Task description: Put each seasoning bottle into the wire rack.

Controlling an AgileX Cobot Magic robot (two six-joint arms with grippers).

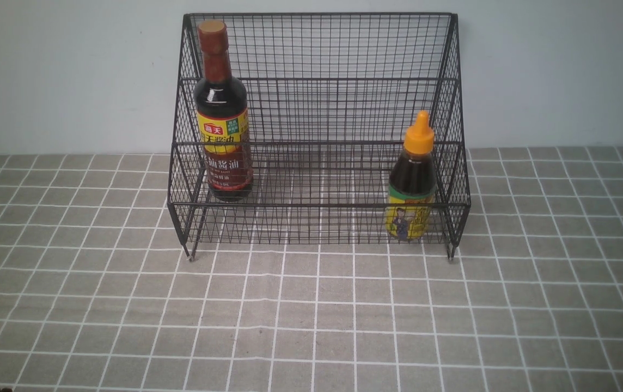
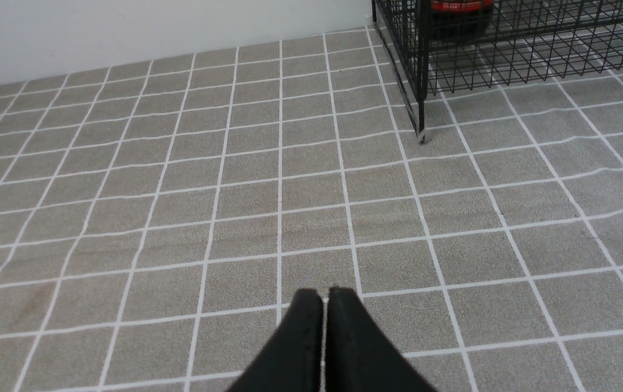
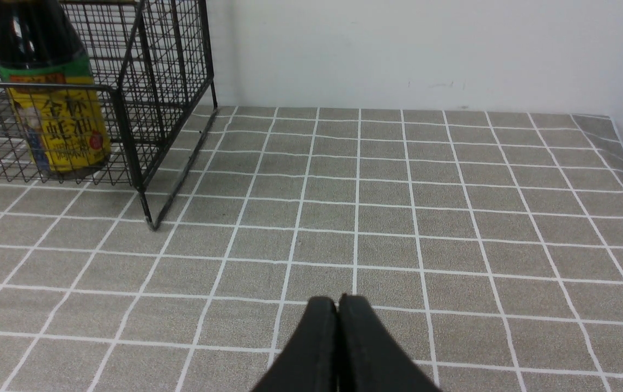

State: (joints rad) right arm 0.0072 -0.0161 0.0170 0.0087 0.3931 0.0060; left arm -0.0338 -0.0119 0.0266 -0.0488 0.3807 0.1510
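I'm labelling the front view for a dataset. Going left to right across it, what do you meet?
Bare checked tablecloth → left side of the wire rack → tall bottle with brown cap → open middle of the rack → shorter bottle with orange nozzle cap → rack's right side → bare tablecloth.

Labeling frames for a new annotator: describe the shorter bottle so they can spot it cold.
Find the black wire rack against the wall. Two dark sauce bottles stand in it; go to the one at its right end, on the lower front tier. Unlike the tall brown-capped bottle at the left end, it is squat, with an orange nozzle cap and a yellow label.
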